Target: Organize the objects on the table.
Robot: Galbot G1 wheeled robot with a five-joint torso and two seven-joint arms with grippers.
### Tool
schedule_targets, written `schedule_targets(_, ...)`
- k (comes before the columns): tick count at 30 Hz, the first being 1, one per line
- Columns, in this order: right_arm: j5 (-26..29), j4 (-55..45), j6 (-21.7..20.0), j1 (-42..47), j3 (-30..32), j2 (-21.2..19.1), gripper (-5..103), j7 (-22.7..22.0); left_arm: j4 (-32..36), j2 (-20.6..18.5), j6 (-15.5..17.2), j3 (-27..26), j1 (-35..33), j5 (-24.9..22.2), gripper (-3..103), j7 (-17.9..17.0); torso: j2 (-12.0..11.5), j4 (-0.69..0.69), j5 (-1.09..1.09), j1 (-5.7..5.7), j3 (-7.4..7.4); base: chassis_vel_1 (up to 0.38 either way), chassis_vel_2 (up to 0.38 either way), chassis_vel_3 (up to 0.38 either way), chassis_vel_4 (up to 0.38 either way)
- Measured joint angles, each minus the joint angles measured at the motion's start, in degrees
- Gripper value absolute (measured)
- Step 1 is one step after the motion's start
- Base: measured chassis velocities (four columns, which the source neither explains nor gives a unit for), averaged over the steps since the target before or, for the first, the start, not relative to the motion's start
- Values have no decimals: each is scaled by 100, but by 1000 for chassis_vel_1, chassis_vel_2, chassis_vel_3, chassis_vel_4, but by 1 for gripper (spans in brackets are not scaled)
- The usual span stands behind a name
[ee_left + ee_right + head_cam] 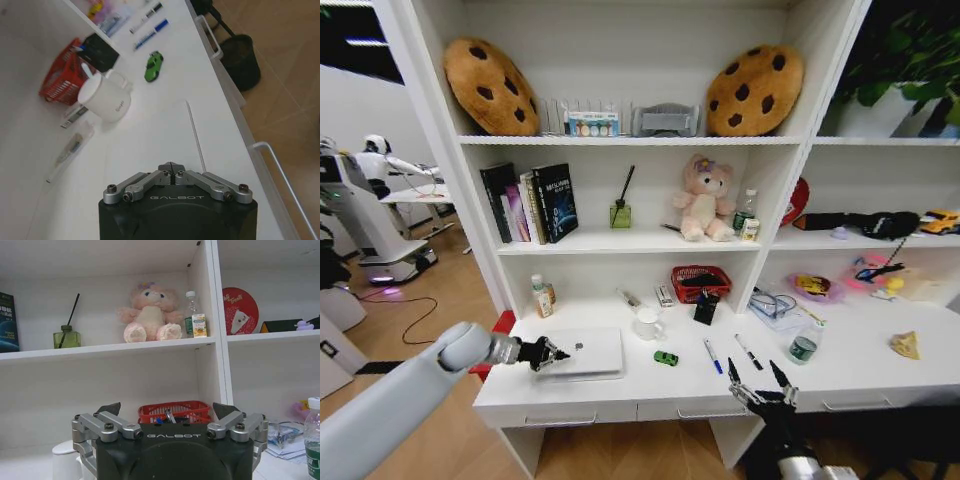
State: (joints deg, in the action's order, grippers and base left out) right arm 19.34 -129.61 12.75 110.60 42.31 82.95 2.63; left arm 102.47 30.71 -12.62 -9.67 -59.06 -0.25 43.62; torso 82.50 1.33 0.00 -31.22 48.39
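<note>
On the worktop [860,375] the laptop [582,352] lies shut, left hand [548,353] with fingers together at its edge. Green toy car [666,357], blue pen [713,356], black pen [749,352] and bottle [803,347] lie loose, unsorted. Right hand [760,383] hovers spread near the front edge.

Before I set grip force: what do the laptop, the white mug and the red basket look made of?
The laptop looks like matte silver metal, with a smooth, even sheen. The white mug looks like glazed ceramic, glossy and thick-walled, though it could be plastic. The red basket looks like moulded plastic, with an open lattice wall.
</note>
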Motion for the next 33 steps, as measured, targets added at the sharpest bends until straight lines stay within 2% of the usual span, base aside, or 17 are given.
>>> schedule_targets(1,64,0,18,3,33,18,100,2,91,47,-30,-182,-325,-167,0,-395,0,1,1,0,0,0,0,0,0)
schedule_targets(2,64,0,18,3,33,18,100,2,91,47,-30,-182,-325,-167,0,-395,0,1,1,0,0,0,0,0,0)
schedule_targets(4,248,30,34,2,110,17,100,22,331,278,-55,-743,-1148,-585,0,-1615,0,2,1,0,0,0,0,0,0)
schedule_targets(5,248,30,34,2,110,17,100,22,331,278,-55,-743,-1148,-585,0,-1615,0,2,1,0,0,0,0,0,0)
schedule_targets(7,373,59,27,-7,181,-99,100,18,734,647,313,-1443,-2067,-1254,-3,-3137,0,-1,-1,0,0,0,0,0,0)
schedule_targets(8,373,59,27,-7,181,-99,100,18,734,647,313,-1443,-2067,-1254,-3,-3137,0,-1,-1,0,0,0,0,0,0)
schedule_targets(9,377,37,-45,-42,191,-166,100,-111,1091,999,886,-2018,-2588,-1764,2,-4103,0,0,0,0,0,0,0,0,0)
schedule_targets(10,377,37,-45,-42,191,-166,100,-111,1091,999,886,-2018,-2588,-1764,2,-4103,0,0,0,0,0,0,0,0,0)
schedule_targets(12,378,-66,-216,-107,171,-211,100,-326,1665,1667,1863,-3061,-3305,-2478,13,-5022,0,1,1,0,0,0,0,0,0)
schedule_targets(14,376,-112,-310,-124,149,-227,100,-387,1999,1997,2128,-3459,-3763,-2841,19,-5329,0,0,1,0,0,0,0,0,0)
schedule_targets(17,316,-157,-436,-132,104,-280,100,-460,2429,2541,2174,-3808,-4444,-3000,29,-5466,0,-2,1,0,0,0,0,0,0)
schedule_targets(19,270,-196,-516,-133,65,-356,100,-483,2902,3162,2011,-4096,-4926,-2702,40,-5280,0,-2,3,1,0,0,0,0,0)
schedule_targets(21,273,-205,-526,-133,62,-372,100,-485,3003,3285,1993,-4153,-4971,-2652,45,-5255,0,-1,3,1,0,0,0,0,0)
schedule_targets(27,471,-218,-514,-180,59,-453,100,-507,3996,4578,2299,-4207,-5345,-2658,67,-5339,-1,0,2,-1,0,0,0,0,0)
schedule_targets(28,471,-218,-514,-180,59,-453,100,-507,3996,4578,2299,-4207,-5345,-2658,67,-5339,-1,0,2,-1,0,0,0,0,0)
schedule_targets(30,498,-170,-445,-188,53,-456,100,-508,4133,4820,2404,-4143,-5494,-2441,83,-5002,-1,-1,1,0,0,0,0,0,0)
schedule_targets(33,546,-126,-391,-185,48,-448,100,-487,4143,4845,2484,-4089,-5505,-2351,88,-4897,-1,1,1,0,0,0,0,0,0)
